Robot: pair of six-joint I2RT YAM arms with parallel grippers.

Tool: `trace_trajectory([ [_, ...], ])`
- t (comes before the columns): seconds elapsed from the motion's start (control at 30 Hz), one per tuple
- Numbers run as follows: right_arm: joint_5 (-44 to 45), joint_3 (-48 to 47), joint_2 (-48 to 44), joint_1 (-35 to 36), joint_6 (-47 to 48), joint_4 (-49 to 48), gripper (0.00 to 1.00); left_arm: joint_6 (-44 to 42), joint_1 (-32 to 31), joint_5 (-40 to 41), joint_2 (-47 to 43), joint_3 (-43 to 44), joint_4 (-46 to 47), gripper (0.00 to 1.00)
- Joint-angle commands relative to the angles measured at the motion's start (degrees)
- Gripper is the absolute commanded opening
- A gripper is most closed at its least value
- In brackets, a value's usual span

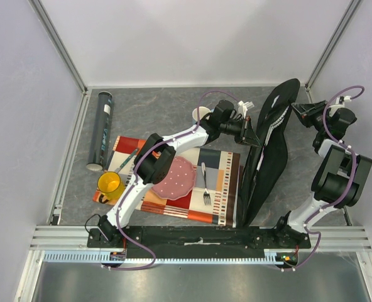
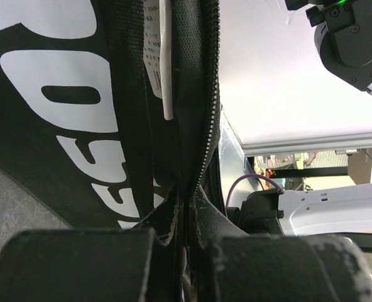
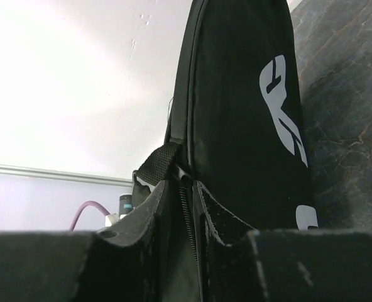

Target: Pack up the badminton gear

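1. The left gripper is clamped on the zip edge of the racket bag. The bag stands on edge on the desk, just right of the placemat.
2. The right gripper straddles the bag's zip at its slider. Whether it has a firm hold cannot be told.
3. Seat the right pads fully on the zip before pulling, and hold the left grip firm.
4. Only the top view shows the tube, lying well apart at the left and not yet packed. The wrist views best show fabric between the jaws.
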State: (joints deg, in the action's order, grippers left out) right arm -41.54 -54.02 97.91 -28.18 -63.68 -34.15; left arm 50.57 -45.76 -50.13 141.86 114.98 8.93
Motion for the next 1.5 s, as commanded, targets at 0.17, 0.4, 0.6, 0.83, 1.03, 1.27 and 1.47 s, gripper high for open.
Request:
trace_trajectory([
  [0.17,-1.44,-2.06,3.51,0.59,-5.48,-9.44,0.28,1.38,0.41,-1.99,-1.41,0.42,1.8,0.02],
  [0.4,-1.97,-1.44,5.54,0.85,-10.84,-17.69,0.27,0.76,0.32,-1.99,-1.33,0.25,1.27,0.02],
  [0.6,-2.23,-1.18,6.42,0.85,-12.61,-20.43,0.19,1.02,0.41,-2.08,-0.89,0.68,1.35,0.02],
  [0.83,-1.61,-2.14,7.73,0.94,-12.96,-19.9,0.23,0.94,0.41,-2.17,-0.97,0.42,1.27,0.02],
  [1.03,-1.35,-3.11,8.61,1.03,-12.78,-18.23,0.21,0.85,0.32,-2.08,-0.97,0.51,1.18,0.02],
  [1.27,-1.88,-3.81,9.06,1.11,-13.67,-18.76,0.14,0.5,0.32,-1.99,-0.97,0.6,0.74,0.02],
  [1.47,-2.41,-3.81,8.88,1.55,-13.75,-18.76,0.18,0.67,0.41,-2.08,-0.71,1.21,0.74,0.02],
])
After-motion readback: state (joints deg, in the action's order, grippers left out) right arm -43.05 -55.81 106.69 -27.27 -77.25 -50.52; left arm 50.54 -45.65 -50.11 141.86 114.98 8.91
